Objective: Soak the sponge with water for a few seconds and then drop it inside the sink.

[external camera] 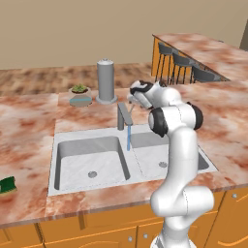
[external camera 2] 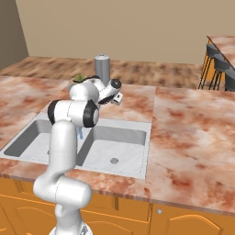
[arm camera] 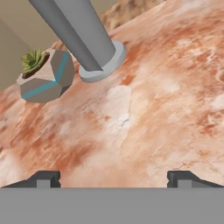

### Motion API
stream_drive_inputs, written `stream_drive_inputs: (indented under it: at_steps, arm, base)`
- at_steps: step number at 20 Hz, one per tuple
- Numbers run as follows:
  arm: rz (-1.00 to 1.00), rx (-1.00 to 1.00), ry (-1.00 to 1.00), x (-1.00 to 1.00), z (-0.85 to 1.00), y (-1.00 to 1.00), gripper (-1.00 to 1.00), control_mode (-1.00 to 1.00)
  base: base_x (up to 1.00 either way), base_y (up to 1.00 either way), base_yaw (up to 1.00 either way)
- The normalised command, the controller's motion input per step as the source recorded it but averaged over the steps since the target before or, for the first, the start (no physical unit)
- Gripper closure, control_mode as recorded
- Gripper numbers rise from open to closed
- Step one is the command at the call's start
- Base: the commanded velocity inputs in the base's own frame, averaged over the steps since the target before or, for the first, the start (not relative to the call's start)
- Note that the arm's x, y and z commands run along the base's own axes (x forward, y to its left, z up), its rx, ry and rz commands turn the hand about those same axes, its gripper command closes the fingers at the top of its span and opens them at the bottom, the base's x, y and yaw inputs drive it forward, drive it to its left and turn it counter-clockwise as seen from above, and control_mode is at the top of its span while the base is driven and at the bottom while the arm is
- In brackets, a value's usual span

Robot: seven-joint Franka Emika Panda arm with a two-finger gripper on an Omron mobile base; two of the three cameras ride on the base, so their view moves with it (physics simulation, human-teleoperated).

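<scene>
— Where's the sponge (external camera: 7,185)? I can't find it from here.

— Far out at about nine o'clock from the sink (external camera: 87,170), lying flat on the marbled counter (external camera: 29,145), right at the edge of what the left base view takes in. Small, flat, dark green on top, with a pale yellowish strip along the near edge. It's partly cut off, so I can't make out its whole shape.

— And the gripper (arm camera: 113,177)?

— Well apart from it. The hand hangs over the counter behind the sink, at roughly twelve o'clock from the faucet (external camera: 123,115). In the hand view the two dark fingertips (arm camera: 43,178) sit wide apart with bare counter between them, gripping nothing.

— What's ahead of the fingers?

— A tall grey cylinder (arm camera: 76,33) on a round foot at about eleven o'clock, and just beside it, at ten o'clock, a potted plant (arm camera: 43,75) in a faceted grey pot with a blue band.

— Is the water (external camera: 129,137) running?

— Yes, a thin light-blue stream drops from the spout and comes down about at the divider between the two basins. The sponge is nowhere near it, away across the left basin.
</scene>
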Motion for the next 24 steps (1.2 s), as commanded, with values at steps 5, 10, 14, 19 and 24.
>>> stream_drive_inputs:
  at_steps: [5, 10, 14, 19, 24]
  arm:
    - [0.00, 0.00, 0.00, 0.00, 0.41, 0.00, -1.00, -1.00]
    - [0.00, 0.00, 0.00, -0.01, 0.27, 0.00, -1.00, -1.00]
    - [0.00, 0.00, 0.07, -0.34, 0.17, -0.02, -1.00, -1.00]
    - [0.00, 0.00, 0.01, -0.69, 0.11, -0.07, -1.00, -1.00]
    - [0.00, 0.00, 0.00, -0.74, 0.21, -0.04, -1.00, -1.00]
  base:
    - [0.00, 0.00, 0.00]
    - [0.00, 0.00, 0.00]
    - [0.00, 0.00, 0.00]
    - [0.00, 0.00, 0.00]
    - [0.00, 0.00, 0.00]
